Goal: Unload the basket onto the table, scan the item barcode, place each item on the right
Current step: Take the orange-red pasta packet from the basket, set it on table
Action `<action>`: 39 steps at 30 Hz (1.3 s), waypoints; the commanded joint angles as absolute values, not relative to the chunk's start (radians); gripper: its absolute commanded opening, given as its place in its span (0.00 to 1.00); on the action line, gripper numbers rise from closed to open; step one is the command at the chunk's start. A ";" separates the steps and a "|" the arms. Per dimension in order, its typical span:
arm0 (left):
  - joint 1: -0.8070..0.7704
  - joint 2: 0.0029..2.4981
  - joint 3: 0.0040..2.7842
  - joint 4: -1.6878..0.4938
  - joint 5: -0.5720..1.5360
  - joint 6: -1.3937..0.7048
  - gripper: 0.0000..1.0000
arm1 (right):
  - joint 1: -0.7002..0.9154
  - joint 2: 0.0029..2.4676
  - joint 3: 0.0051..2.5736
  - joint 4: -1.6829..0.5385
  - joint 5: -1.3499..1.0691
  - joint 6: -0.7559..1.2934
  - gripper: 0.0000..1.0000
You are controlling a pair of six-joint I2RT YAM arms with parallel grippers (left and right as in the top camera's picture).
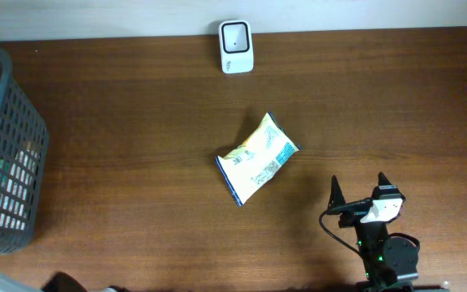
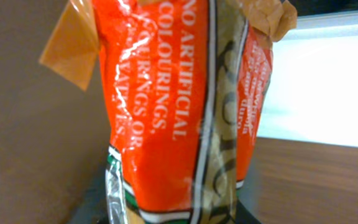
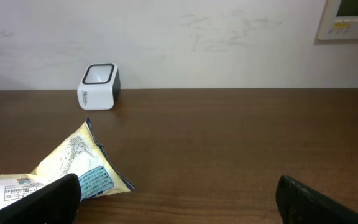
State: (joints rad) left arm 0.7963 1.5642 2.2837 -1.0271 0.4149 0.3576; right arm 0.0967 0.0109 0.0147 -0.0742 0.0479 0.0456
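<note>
In the left wrist view an orange snack packet (image 2: 166, 106) with white lettering stands upright and fills the frame. My left gripper (image 2: 173, 216) is shut on its lower end, with dark jaws showing on either side. A white and blue packet (image 1: 256, 158) lies flat mid-table, its printed back up; in the right wrist view this white packet (image 3: 67, 165) lies beside the left finger. The white scanner (image 1: 236, 46) stands at the table's far edge, and it appears as a small scanner (image 3: 98, 87) against the wall. My right gripper (image 1: 359, 191) stands open near the front right, holding nothing.
A dark mesh basket (image 1: 6, 154) with several packets inside sits at the left edge of the table. A white wall (image 3: 197, 37) rises behind the far edge, with a control panel (image 3: 347, 18) on it at the upper right.
</note>
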 commanded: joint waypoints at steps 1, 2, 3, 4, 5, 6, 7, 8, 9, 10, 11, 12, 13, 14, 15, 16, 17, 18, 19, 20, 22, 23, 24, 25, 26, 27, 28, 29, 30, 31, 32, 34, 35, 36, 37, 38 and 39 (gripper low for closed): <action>0.637 1.485 2.305 -1.122 0.546 0.294 0.00 | 0.090 0.004 0.006 -0.076 0.049 0.041 0.99; 0.549 1.492 2.303 -1.198 0.545 0.263 0.00 | 0.090 0.004 0.006 -0.076 0.049 0.041 0.99; 0.491 1.500 2.297 -1.236 0.542 0.262 0.00 | 0.090 0.004 0.006 -0.076 0.049 0.041 0.99; 0.411 1.517 2.281 -1.283 0.525 0.262 0.00 | 0.090 0.004 0.006 -0.076 0.049 0.041 0.99; 0.342 1.538 2.262 -1.320 0.480 0.253 0.00 | 0.090 0.004 0.006 -0.076 0.049 0.041 0.99; 0.278 1.562 2.233 -1.348 0.423 0.224 0.00 | 0.090 0.004 0.006 -0.076 0.049 0.041 0.99; 0.212 1.592 2.182 -1.373 0.375 0.217 0.00 | 0.090 0.004 0.006 -0.076 0.049 0.041 0.99; 0.165 1.615 2.130 -1.378 0.361 0.216 0.00 | 0.090 0.004 0.006 -0.076 0.049 0.041 0.99; 0.129 1.633 2.077 -1.371 0.351 0.201 0.00 | 0.090 0.004 0.006 -0.076 0.049 0.041 0.99; 0.081 1.663 1.995 -1.348 0.347 0.172 0.00 | 0.090 0.004 0.006 -0.076 0.049 0.041 0.99; 0.056 1.681 1.946 -1.330 0.347 0.156 0.00 | 0.090 0.004 0.006 -0.076 0.049 0.041 0.99; 0.028 1.696 1.875 -1.295 0.347 0.146 0.00 | 0.090 0.004 0.006 -0.076 0.049 0.041 0.99; 0.006 1.703 1.813 -1.259 0.347 0.143 0.00 | 0.090 0.004 0.006 -0.076 0.049 0.041 0.99; -0.022 1.711 1.720 -1.192 0.345 0.128 0.00 | 0.090 0.004 0.006 -0.076 0.049 0.041 0.99; -0.041 1.716 1.650 -1.133 0.343 0.104 0.00 | 0.090 0.004 0.006 -0.076 0.049 0.041 0.99; -0.054 1.719 1.603 -1.092 0.343 0.093 0.00 | 0.090 0.004 0.006 -0.076 0.049 0.041 0.99; -0.075 1.725 1.522 -1.023 0.343 0.082 0.00 | 0.090 0.004 0.006 -0.076 0.049 0.041 0.99; -0.089 1.734 1.456 -0.960 0.343 0.063 0.00 | 0.090 0.004 0.006 -0.076 0.049 0.041 0.99; -0.103 1.749 1.391 -0.896 0.343 0.059 0.00 | 0.090 0.004 0.006 -0.076 0.049 0.041 0.99; -0.113 1.762 1.345 -0.847 0.344 0.056 0.00 | 0.090 0.004 0.006 -0.076 0.049 0.041 0.99; -0.130 1.782 1.279 -0.775 0.342 0.056 0.00 | 0.090 0.004 0.006 -0.076 0.049 0.041 0.99; -0.131 1.793 1.269 -0.763 0.343 0.056 0.00 | 0.090 0.004 0.006 -0.076 0.049 0.041 0.99; -0.136 1.820 1.262 -0.756 0.343 0.056 0.00 | 0.090 0.004 0.006 -0.076 0.049 0.041 0.99; -0.142 1.833 1.261 -0.756 0.343 0.056 0.00 | 0.090 0.004 0.006 -0.076 0.049 0.041 0.98; -0.153 1.847 1.260 -0.752 0.343 0.056 0.00 | 0.090 0.004 0.006 -0.076 0.049 0.041 0.99; -0.161 1.854 1.260 -0.744 0.343 0.056 0.00 | 0.090 0.004 0.006 -0.076 0.049 0.041 0.99; -0.171 1.861 1.260 -0.733 0.343 0.056 0.00 | 0.090 0.004 0.006 -0.076 0.049 0.041 0.99; -0.187 1.872 1.260 -0.705 0.342 0.056 0.00 | 0.090 0.004 0.006 -0.076 0.049 0.041 0.99; -0.195 1.877 1.260 -0.687 0.341 0.056 0.00 | 0.090 0.004 0.006 -0.076 0.049 0.041 0.99; -0.202 1.884 1.260 -0.669 0.339 0.056 0.00 | 0.090 0.004 0.006 -0.076 0.049 0.041 0.99; -0.215 1.893 1.260 -0.643 0.339 0.056 0.00 | 0.090 0.004 0.006 -0.076 0.049 0.041 0.99; -0.243 1.899 1.260 -0.611 0.311 0.057 0.02 | 0.090 0.004 0.006 -0.076 0.049 0.041 0.99; -0.249 1.899 1.260 -0.596 0.306 0.057 0.04 | 0.090 0.004 0.006 -0.076 0.049 0.041 0.99; -0.250 1.899 1.260 -0.572 0.306 0.057 0.13 | 0.090 0.004 0.006 -0.076 0.049 0.041 0.99; -0.249 1.899 1.261 -0.552 0.305 0.057 0.25 | 0.090 0.004 0.006 -0.076 0.049 0.041 0.99; -0.238 1.899 1.267 -0.518 0.305 0.057 0.53 | 0.090 0.004 0.006 -0.076 0.049 0.041 0.99; -0.224 1.899 1.295 -0.513 0.305 0.059 0.80 | 0.090 0.004 0.006 -0.076 0.049 0.041 0.99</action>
State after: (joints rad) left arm -0.2485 1.9022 1.2530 -0.5407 0.2977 0.0589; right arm 0.0967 0.0109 0.0147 -0.0742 0.0479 0.0444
